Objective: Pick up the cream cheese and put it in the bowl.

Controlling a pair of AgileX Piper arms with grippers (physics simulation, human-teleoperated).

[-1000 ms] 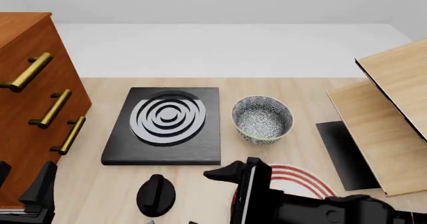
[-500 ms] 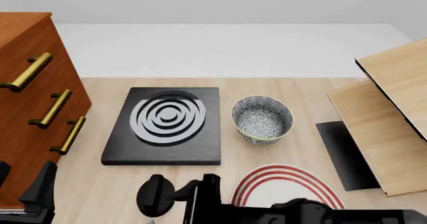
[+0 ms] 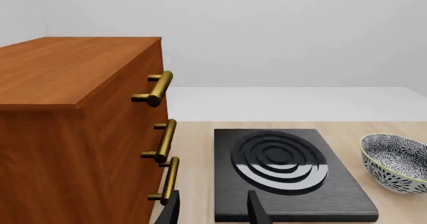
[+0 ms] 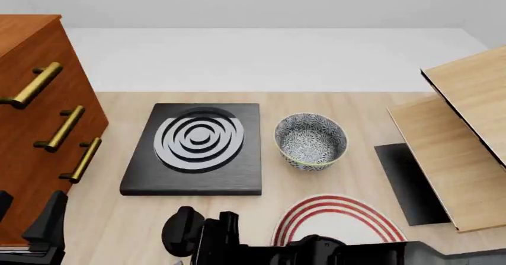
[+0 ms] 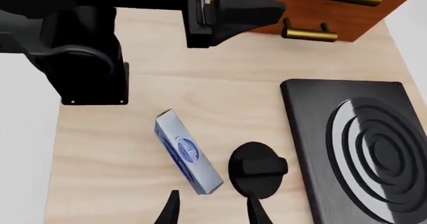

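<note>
- Reach step: the right pincer [image 5: 210, 209], spread and empty, hovers above the cream cheese [image 5: 187, 151], which lies flat on the tabletop [image 5: 120, 149] beside a black knob [image 5: 257, 168]
- Next it needs lowering astride the box, then carrying forward-right to the bowl [image 4: 311, 140]

Right arm: lying low across the near edge of the front view, reaching from the right side toward the left, its dark links filling the bottom of the frame. Right gripper [image 5: 211, 209]: pointing down at the tabletop, fingers standing apart, nothing held between them; only the two fingertips [image 5: 171, 210] showing in its own wrist view.

Left arm: sitting at the near left corner, base and forearm visible. Left gripper [image 3: 213, 210]: facing forward and level, fingers parted, gripping nothing.
</note>
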